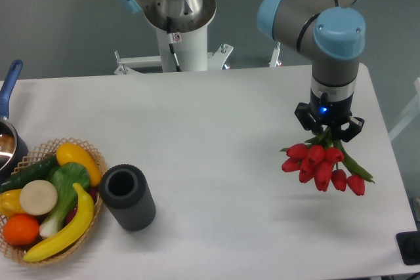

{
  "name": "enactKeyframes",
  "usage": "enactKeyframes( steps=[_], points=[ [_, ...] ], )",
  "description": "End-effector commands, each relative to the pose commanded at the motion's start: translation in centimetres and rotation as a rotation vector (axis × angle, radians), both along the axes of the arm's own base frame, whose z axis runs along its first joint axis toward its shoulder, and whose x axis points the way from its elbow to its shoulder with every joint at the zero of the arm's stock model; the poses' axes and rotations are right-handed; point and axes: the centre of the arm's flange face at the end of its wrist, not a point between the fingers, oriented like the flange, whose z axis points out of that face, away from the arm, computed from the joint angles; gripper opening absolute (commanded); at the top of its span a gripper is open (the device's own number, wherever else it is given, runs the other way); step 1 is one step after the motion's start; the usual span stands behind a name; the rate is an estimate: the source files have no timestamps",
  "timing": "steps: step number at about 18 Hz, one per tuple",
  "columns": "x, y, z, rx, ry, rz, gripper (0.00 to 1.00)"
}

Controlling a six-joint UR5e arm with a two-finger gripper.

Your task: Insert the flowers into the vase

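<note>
My gripper (328, 133) points down over the right side of the table and is shut on the stems of the flowers (320, 164). The red tulip heads hang below it, above the tabletop, with green leaves (357, 168) trailing to the right. The fingertips are hidden behind the stems. The vase (126, 196) is a dark grey cylinder standing upright at the front left, mouth up and empty, far to the left of the gripper.
A wicker basket (92, 155) with a banana, an orange and other produce touches the vase's left side. A metal pot with a blue handle (9, 83) is at the left edge. The robot's white base (184, 37) stands behind the table. A black block (410, 247) sits at the front right corner.
</note>
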Motion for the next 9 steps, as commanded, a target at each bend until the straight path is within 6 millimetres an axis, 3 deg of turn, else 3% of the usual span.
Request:
enactKeyframes(
  steps=[5,9],
  points=[
    [1.7,3.6,3.1,0.402,-0.211,-0.016,0.08],
    [2.8,4.6,5.2,0.537,-0.248,-0.068,0.10]
  ],
)
